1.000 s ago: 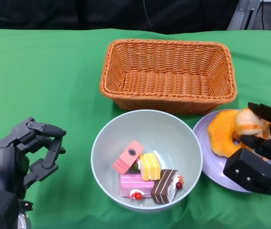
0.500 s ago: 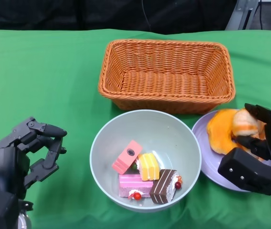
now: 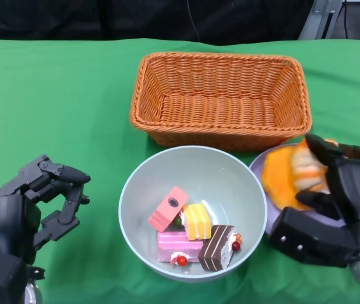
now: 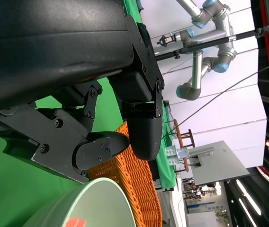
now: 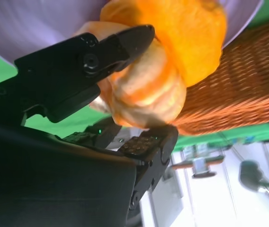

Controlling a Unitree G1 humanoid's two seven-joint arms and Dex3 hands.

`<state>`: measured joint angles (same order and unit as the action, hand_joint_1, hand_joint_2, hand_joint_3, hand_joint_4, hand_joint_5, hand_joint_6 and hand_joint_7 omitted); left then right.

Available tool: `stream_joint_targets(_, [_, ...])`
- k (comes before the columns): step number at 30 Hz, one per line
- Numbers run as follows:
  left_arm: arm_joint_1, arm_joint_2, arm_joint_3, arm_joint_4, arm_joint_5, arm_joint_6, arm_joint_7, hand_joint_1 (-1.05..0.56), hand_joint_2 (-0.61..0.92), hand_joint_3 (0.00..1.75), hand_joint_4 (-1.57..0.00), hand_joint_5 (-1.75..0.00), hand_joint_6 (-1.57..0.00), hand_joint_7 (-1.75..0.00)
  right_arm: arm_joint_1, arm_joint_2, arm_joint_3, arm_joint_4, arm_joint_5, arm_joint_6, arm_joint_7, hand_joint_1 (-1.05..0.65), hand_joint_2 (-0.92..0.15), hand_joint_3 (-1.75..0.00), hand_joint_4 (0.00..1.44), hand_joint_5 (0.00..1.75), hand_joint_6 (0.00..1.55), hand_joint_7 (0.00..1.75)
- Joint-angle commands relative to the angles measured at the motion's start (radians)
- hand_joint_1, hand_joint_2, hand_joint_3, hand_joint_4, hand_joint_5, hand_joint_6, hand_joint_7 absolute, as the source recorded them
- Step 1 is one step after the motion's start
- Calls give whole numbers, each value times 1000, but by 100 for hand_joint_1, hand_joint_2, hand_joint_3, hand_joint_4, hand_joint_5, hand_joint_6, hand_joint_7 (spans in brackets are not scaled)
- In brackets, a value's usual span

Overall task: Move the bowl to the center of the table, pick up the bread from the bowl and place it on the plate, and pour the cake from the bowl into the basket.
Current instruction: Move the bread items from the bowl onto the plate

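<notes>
The pale green bowl point(image 3: 213, 174) sits in front of the basket and holds several small cakes point(image 3: 192, 231). My right hand point(image 3: 335, 212) grips a striped tan bread roll point(image 3: 308, 170) between its fingers point(image 5: 77, 71), low over the purple plate point(image 3: 257, 170). In the right wrist view the roll point(image 5: 148, 94) presses against an orange ring-shaped bread point(image 5: 186, 33) that lies on the plate point(image 5: 30, 28). The ring bread point(image 3: 276, 182) is partly hidden by my hand. My left hand point(image 3: 37, 202) hovers left of the bowl, fingers apart and holding nothing.
The empty wicker basket point(image 3: 221, 98) stands just behind the bowl and the plate. Green cloth covers the table, bare on the left side. The left wrist view shows the bowl's rim point(image 4: 87, 203) and the basket point(image 4: 134, 179) beyond my fingers point(image 4: 139, 127).
My right hand, still holding the roll, has shifted left over the plate toward the bowl. The orange ring bread now lies further left. The left hand has not moved.
</notes>
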<state>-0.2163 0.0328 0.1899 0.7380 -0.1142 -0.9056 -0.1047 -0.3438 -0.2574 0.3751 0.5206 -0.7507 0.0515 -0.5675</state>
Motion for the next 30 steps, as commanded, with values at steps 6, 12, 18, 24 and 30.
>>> stream_joint_targets(6, [2,19,5,8,-6,-15,-10,-7,69,77,-80,-147,-87,-108,92,-22,-11,-223,-14,74,154,-72,-92,-14,24,0,35,0])
stream_joint_targets(12, [-1,21,6,14,-5,-17,-9,-8,70,74,-81,-147,-87,-107,118,-25,-18,-274,-26,107,203,-75,-92,-16,15,0,25,0])
stream_joint_targets(18, [-8,21,8,20,-15,-14,-15,-7,69,75,-82,-147,-88,-108,132,-28,-29,-319,-24,129,247,-73,-92,-16,8,0,17,0])
stream_joint_targets(24, [-8,25,8,17,-23,-9,-25,-7,67,80,-82,-147,-87,-108,154,-31,-39,-353,-21,123,253,-70,-92,-14,9,1,21,2])
stream_joint_targets(30, [-5,24,9,11,-18,-10,-18,-8,66,80,-82,-148,-88,-108,207,-23,-72,-452,-3,94,240,-70,-92,-15,9,1,19,0])
